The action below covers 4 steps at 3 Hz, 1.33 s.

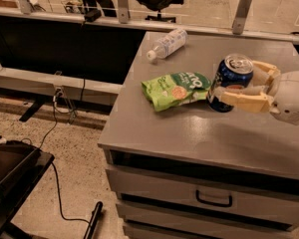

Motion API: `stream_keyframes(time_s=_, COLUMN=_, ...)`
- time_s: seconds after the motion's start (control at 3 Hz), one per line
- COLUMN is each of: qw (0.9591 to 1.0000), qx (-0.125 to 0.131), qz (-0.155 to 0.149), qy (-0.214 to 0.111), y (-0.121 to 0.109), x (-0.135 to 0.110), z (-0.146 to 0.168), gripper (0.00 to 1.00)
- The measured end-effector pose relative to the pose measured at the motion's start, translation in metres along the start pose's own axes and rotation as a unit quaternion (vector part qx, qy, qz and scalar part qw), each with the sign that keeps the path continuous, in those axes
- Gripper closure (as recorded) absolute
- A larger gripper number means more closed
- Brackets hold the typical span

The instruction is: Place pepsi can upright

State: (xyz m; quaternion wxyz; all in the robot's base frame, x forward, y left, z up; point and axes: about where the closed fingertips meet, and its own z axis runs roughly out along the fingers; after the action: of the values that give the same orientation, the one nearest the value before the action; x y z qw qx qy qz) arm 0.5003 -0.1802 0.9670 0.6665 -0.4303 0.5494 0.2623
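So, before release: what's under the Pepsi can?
Grey cabinet top; the cream claw, from the right, grips the dark-blue aluminium Pepsi can. Whether its base touches is hidden.

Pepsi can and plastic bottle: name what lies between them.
Only bare tabletop, in the camera view; the green bag lies nearer. The gripper clasps the pepsi can.
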Motion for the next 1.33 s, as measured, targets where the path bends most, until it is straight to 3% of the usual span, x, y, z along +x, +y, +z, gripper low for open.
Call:
stream_keyframes(time_s=0.67, qw=0.9985, qx=-0.035, qz=0.037, qy=-0.020, y=0.029, x=0.014, z=0.011, gripper=1.00)
stream_keyframes(time_s=1.33, qw=0.9982, qx=-0.053, qz=0.005, qy=0.028, y=0.059, x=0.031, z=0.005, gripper=1.00)
